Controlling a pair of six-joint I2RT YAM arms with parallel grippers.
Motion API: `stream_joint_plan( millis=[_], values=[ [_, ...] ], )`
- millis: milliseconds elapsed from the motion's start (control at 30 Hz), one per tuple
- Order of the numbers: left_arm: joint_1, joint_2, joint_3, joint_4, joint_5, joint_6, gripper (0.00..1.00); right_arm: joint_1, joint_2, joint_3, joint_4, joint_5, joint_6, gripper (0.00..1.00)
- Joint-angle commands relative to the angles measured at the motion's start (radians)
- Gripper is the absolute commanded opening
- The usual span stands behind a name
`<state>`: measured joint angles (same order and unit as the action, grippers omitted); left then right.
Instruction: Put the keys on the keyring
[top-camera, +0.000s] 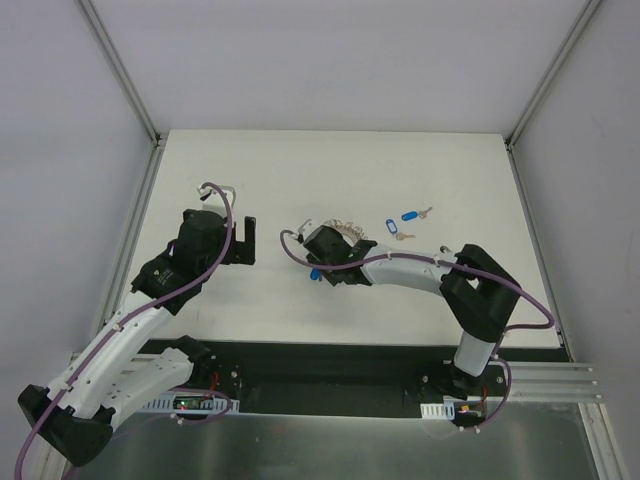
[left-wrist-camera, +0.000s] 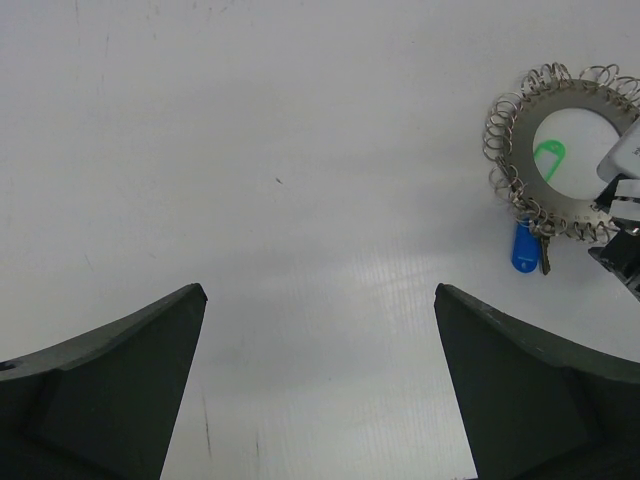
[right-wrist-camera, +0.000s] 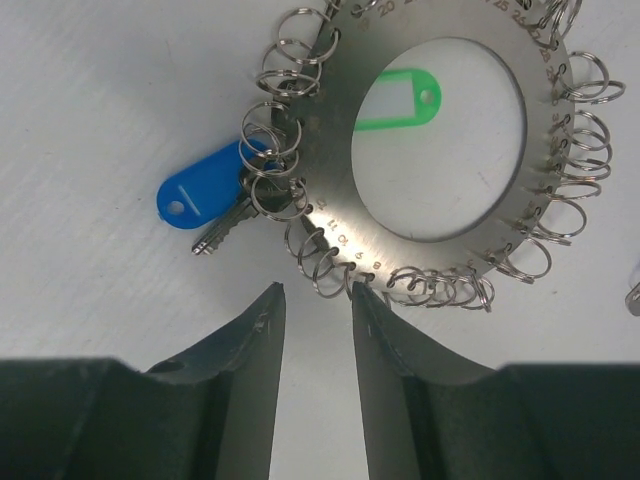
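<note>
The keyring (right-wrist-camera: 335, 160), a flat grey metal disc with a big hole and many small wire rings round its edge, lies on the white table; it also shows in the top view (top-camera: 347, 231) and the left wrist view (left-wrist-camera: 520, 150). One silver key (right-wrist-camera: 222, 232) with a blue tag (right-wrist-camera: 205, 190) hangs on a wire ring at its edge. My right gripper (right-wrist-camera: 315, 290) sits just short of the ring's edge, jaws narrowly apart with nothing between them. My left gripper (left-wrist-camera: 320, 288) is wide open over bare table, left of the ring. Two more blue-tagged keys (top-camera: 391, 230) (top-camera: 408, 214) lie loose right of the ring.
A green tag (right-wrist-camera: 400, 100) shows through the ring's hole. The table (top-camera: 330, 170) is walled by white panels at the back and both sides. The right arm (top-camera: 420, 268) stretches across the table's right half.
</note>
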<state>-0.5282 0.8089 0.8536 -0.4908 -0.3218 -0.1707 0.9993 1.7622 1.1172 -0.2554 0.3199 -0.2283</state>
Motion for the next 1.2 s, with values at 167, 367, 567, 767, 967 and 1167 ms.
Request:
stream_joint_plan(
  millis=[167, 367, 567, 767, 967, 1167],
  values=[
    [0.011, -0.008, -0.005, 0.031, -0.003, 0.008, 0.99, 0.001, 0.075, 0.062, -0.010, 0.038, -0.092, 0.34],
    [0.011, -0.008, -0.007, 0.031, -0.003, 0.010, 0.99, 0.002, 0.092, 0.066, -0.008, 0.050, -0.106, 0.31],
    [0.011, -0.007, -0.008, 0.032, 0.001, 0.010, 0.99, 0.001, 0.089, 0.067, -0.008, 0.067, -0.111, 0.23],
    [0.013, -0.007, -0.008, 0.032, 0.001, 0.013, 0.99, 0.001, 0.033, 0.052, -0.025, 0.036, -0.094, 0.05],
    [0.013, -0.005, -0.008, 0.034, 0.007, 0.013, 0.99, -0.001, -0.058, 0.018, -0.050, -0.050, -0.083, 0.01],
    [0.013, -0.004, -0.010, 0.034, 0.020, 0.013, 0.99, -0.013, -0.099, -0.008, -0.107, -0.197, -0.088, 0.01]
  ],
)
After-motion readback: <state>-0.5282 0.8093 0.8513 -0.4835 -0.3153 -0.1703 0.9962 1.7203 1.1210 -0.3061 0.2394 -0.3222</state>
